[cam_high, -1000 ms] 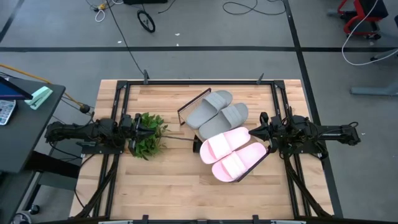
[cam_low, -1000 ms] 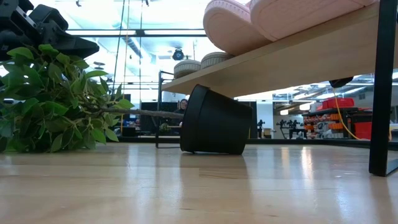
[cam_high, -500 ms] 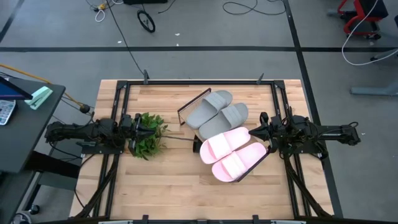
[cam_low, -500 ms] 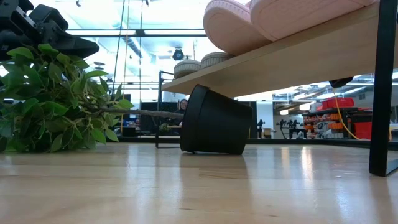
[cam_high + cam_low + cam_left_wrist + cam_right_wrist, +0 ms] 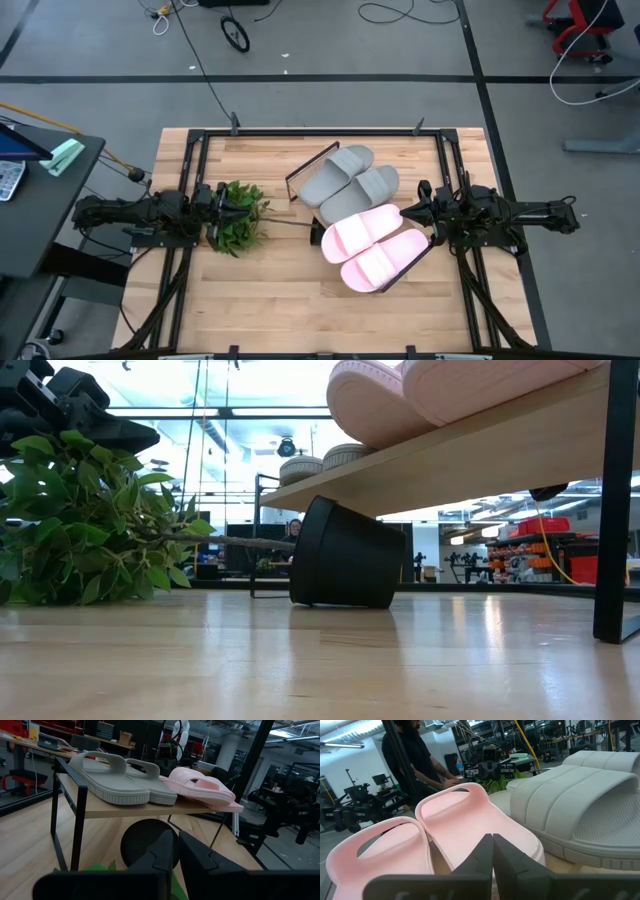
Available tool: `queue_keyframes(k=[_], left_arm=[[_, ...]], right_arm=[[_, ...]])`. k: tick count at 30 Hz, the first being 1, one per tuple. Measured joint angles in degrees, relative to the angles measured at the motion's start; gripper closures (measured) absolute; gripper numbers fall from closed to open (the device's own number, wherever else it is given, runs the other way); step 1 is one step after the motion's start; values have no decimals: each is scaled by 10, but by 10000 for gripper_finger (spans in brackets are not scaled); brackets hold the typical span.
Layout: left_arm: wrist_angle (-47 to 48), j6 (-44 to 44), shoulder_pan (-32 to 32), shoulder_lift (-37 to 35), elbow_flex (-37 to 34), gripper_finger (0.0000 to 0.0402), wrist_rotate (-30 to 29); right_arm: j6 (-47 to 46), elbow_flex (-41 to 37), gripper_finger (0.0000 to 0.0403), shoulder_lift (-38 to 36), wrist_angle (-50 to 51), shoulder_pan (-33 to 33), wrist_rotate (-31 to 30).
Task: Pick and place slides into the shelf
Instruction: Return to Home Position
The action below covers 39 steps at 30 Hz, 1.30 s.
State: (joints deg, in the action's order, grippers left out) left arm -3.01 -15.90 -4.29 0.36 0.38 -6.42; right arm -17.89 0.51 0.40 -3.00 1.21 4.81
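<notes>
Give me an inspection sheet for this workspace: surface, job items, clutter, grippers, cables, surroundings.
Surface: light-wood tabletop, carrying the shelf and a plant.
Job's things: two grey open-toe slides and two light pink slides lie on the light-wood shelf with its dark metal frame.
Clutter: green leafy plant tipped on its side, its black pot by the shelf.
Grippers: left gripper shut, over the plant's leaves; right gripper shut, close to the pink slides.
Cables: black cable on the floor beyond the table.
Surroundings: person in a dark shirt; workshop benches.
</notes>
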Motion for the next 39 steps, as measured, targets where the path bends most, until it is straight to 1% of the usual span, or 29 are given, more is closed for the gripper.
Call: queue_keyframes(k=[5,15,26,39], left_arm=[[0,0,0,0,0,361,0],[0,0,0,0,0,374,0],[0,0,0,0,0,361,0],[0,0,0,0,0,378,0]], right_arm=[[0,0,389,0,0,0,0],[0,0,389,0,0,0,0],[0,0,389,0,0,0,0],[0,0,389,0,0,0,0]])
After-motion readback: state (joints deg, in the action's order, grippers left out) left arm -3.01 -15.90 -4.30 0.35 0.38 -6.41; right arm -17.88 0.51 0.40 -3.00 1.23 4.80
